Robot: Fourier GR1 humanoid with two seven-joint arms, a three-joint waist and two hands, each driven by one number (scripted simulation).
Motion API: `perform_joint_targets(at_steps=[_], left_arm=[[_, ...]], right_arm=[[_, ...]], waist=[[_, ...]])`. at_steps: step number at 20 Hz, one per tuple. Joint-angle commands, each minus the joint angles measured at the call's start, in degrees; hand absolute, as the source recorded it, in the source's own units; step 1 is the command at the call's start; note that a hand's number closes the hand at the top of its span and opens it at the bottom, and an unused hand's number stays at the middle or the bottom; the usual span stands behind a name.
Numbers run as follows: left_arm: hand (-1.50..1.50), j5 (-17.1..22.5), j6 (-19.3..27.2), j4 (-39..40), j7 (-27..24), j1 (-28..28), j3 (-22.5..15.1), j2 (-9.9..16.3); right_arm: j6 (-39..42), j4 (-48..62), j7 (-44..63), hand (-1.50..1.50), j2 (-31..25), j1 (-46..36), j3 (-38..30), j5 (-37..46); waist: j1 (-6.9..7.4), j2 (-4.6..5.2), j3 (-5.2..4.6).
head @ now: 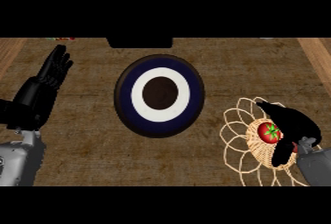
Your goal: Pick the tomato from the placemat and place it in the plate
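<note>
A red tomato [268, 132] with a green stem lies on a round woven placemat [241, 131] at the lower right. My right hand [292, 124] arches over the tomato from the right, fingers above it and thumb below it, curling round it. The plate [160, 95], dark blue with a white ring and a dark centre, sits in the middle of the counter, to the upper left of the placemat. My left hand [45, 85] rests open at the left edge, fingers up.
A dark object [139, 42] sits at the counter's far edge, behind the plate. Lighter wooden strips run along the left and right sides of the brown counter [84, 144].
</note>
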Motion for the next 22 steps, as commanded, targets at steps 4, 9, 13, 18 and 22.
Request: perform_joint_targets(at_steps=[4, 9, 13, 18, 22], left_arm=[[0.0, -1.9, -0.42, -1.17, 0.21, 0.99, 0.59, -1.83], [0.0, -0.93, -3.36, 0.42, -0.42, -0.67, 3.0, -0.58], [0.0, -2.01, -1.57, 1.92, -1.35, -0.68, 1.57, -2.86], [0.0, -0.43, -4.81, 0.64, -4.03, 3.27, 4.31, -0.5], [0.0, -2.3, -2.01, 1.12, -2.31, 3.46, 4.71, -0.26]], right_arm=[[-1.57, 9.31, -4.47, -1.5, 4.25, -1.31, -0.36, 6.24], [-1.32, 13.05, -5.17, -1.5, 5.38, -2.47, -1.86, 9.53], [-14.73, 15.02, -13.57, 1.5, 7.15, -0.48, -0.88, 11.63], [-19.65, 16.31, -17.36, 1.5, 3.84, -4.05, -2.88, 15.85], [-32.04, 6.87, 3.19, 1.5, 13.3, 12.22, -7.44, 16.49]], waist=[[0.08, 0.0, 0.0], [0.01, -0.02, -0.01], [-0.05, 0.11, 0.06], [0.25, -0.01, 0.0], [-5.06, -1.42, -0.01]])
